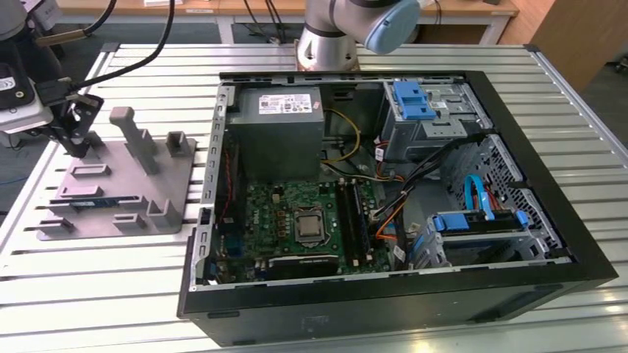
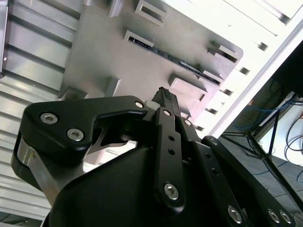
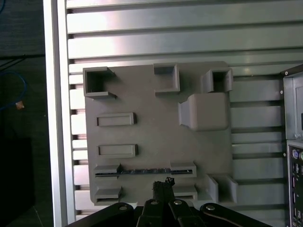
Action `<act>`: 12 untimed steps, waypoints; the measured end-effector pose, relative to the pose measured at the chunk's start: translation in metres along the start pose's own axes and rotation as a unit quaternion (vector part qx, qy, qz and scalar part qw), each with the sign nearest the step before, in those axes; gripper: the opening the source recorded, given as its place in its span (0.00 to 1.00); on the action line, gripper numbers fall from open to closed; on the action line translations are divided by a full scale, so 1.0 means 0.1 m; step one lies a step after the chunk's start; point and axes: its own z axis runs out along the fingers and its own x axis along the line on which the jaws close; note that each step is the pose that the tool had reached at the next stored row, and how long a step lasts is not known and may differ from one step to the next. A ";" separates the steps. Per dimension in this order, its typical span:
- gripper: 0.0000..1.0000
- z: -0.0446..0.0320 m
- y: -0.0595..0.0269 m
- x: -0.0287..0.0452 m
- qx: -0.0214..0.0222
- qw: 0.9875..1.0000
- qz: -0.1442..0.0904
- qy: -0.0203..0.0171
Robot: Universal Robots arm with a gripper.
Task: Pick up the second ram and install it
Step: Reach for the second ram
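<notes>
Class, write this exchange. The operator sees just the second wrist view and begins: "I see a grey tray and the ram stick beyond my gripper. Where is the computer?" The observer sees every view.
Observer: The open computer case stands at the exterior view's right of the grey tray, green motherboard uncovered.
Operator: Is my gripper holding anything?
Observer: No. In the first wrist view the gripper is shut on nothing; the ram stick lies in the tray.
Operator: What else stands on the tray?
Observer: In the exterior view, a tall slanted post rises from it.
</notes>
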 end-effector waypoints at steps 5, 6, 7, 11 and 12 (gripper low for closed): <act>0.10 0.032 -0.002 -0.001 0.000 1.000 0.000 0.000; 0.10 0.037 -0.003 -0.001 0.000 1.000 0.000 0.000; 0.10 0.042 -0.003 -0.001 0.000 1.000 0.000 0.000; 0.10 0.066 -0.005 -0.002 0.000 1.000 0.000 0.000; 0.10 0.071 -0.005 -0.002 0.000 1.000 0.000 0.000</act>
